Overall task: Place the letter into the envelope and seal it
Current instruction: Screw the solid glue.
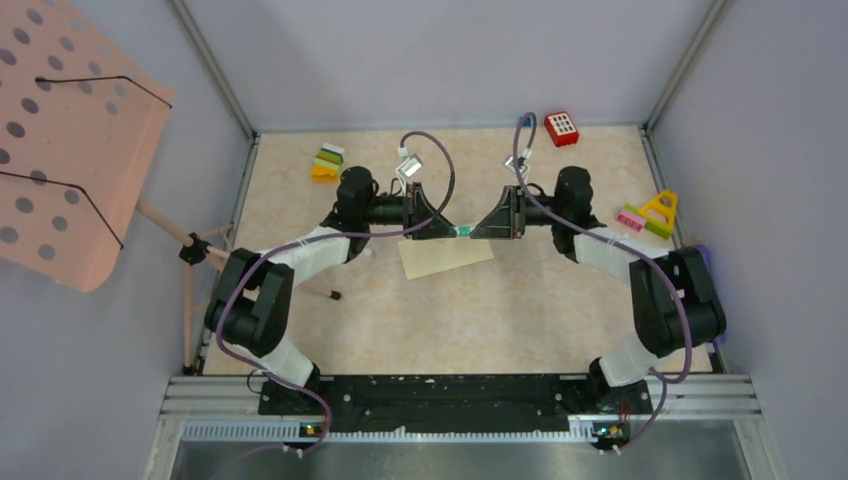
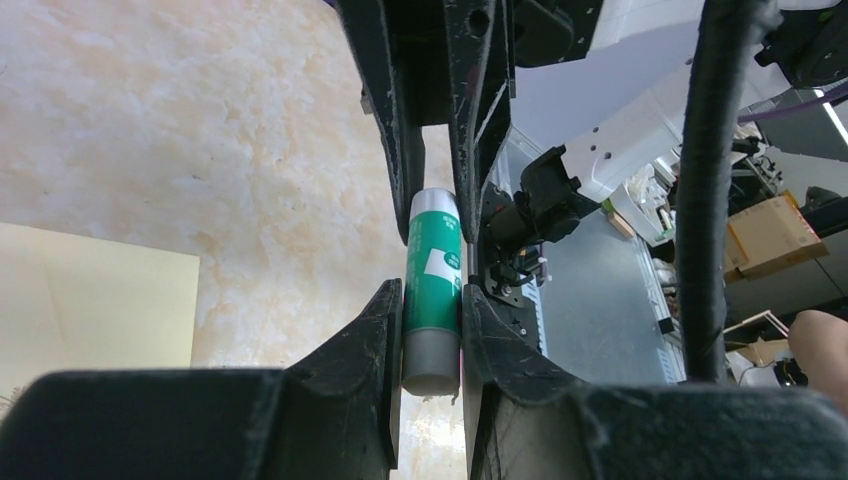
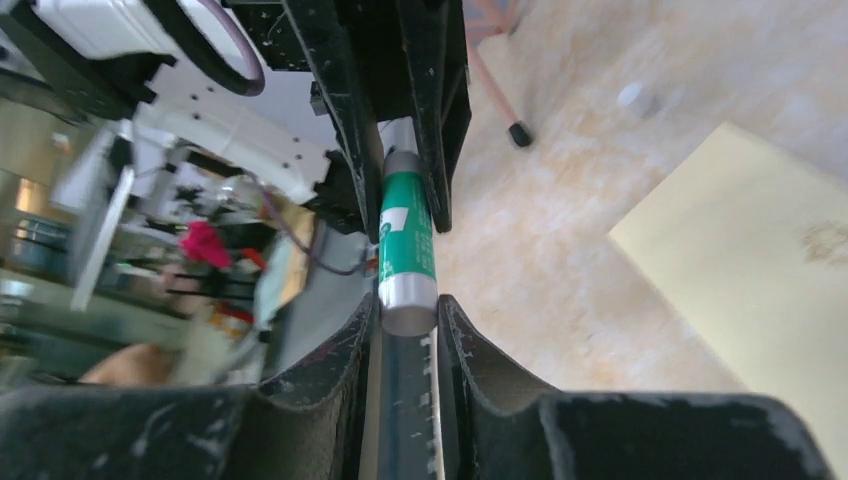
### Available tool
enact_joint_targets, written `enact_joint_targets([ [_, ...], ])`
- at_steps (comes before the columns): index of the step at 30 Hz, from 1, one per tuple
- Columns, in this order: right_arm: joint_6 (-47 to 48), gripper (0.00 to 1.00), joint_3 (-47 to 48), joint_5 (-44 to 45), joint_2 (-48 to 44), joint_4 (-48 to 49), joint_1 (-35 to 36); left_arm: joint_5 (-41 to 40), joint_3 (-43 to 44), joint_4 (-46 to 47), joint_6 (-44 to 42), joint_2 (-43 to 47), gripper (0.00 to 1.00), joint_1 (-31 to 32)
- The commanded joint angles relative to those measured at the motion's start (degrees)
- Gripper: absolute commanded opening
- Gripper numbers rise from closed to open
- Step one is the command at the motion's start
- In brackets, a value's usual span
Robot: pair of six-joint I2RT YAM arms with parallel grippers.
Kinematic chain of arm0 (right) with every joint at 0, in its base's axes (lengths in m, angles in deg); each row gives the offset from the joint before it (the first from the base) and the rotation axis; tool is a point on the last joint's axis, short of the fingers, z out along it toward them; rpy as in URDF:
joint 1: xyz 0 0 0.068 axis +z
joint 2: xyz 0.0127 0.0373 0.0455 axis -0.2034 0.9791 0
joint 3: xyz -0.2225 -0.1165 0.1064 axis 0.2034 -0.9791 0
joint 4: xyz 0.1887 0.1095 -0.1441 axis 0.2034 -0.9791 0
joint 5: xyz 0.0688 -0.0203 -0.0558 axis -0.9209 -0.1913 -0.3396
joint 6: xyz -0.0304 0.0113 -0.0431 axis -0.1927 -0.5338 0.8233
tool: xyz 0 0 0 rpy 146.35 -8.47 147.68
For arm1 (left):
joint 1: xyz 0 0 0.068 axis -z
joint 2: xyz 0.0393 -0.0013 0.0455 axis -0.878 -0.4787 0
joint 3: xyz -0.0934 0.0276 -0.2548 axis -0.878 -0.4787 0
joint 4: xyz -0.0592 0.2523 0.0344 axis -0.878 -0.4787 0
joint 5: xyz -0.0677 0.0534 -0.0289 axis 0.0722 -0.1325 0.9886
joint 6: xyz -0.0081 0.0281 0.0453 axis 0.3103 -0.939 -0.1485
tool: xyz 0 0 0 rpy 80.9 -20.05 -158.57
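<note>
Worktop: pale, marbled, walled on three sides. Off its left edge a pink perforated panel stands on a wooden tripod.

Envelope: pale yellow and lying flat near the middle of the worktop, skewed to the edges. It sits just nearward of where the two arms meet, and neither arm touches it. The right wrist view shows a faint mark on its face. We cannot tell how the flap lies, and we see no separate letter. We judge it light, thin and limp, easily creased, and prone to skating on this smooth surface. Lying flat, it offers nothing to pinch from above. We would pin one corner and lift an edge or the flap, closing gently and near a fold, where the paper is stiffer.

Left end effector and right end effector: raised above the worktop, tip to tip. Each is clenched on one end of the same glue stick.

Toy blocks: a red block at the far edge toward the right corner, a yellow-pink-green cluster at the right edge, and a green-yellow stack toward the far left corner.

Glue stick: green body with grey ends, held level between the arms. Our judgement is that this is twisting the base to wind the glue up or down.
</note>
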Motion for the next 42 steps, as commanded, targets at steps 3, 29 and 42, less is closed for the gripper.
enact_joint_targets([
  [3,49.1,0.19,1.64,9.49,-14.89,-23.34,3.22,0.09,-0.02,3.2,1.49,-1.09,0.0,0.19],
  [29,23.04,0.62,-2.15,5.58,-18.76,-11.97,0.02,0.71,-0.39,3.85,0.8,0.5,0.0,0.18],
  [42,3.21,0.48,-2.66,5.97,-10.38,-2.14,-0.33,0.63,-0.28,2.66,-0.59,1.02,0.0,0.27],
])
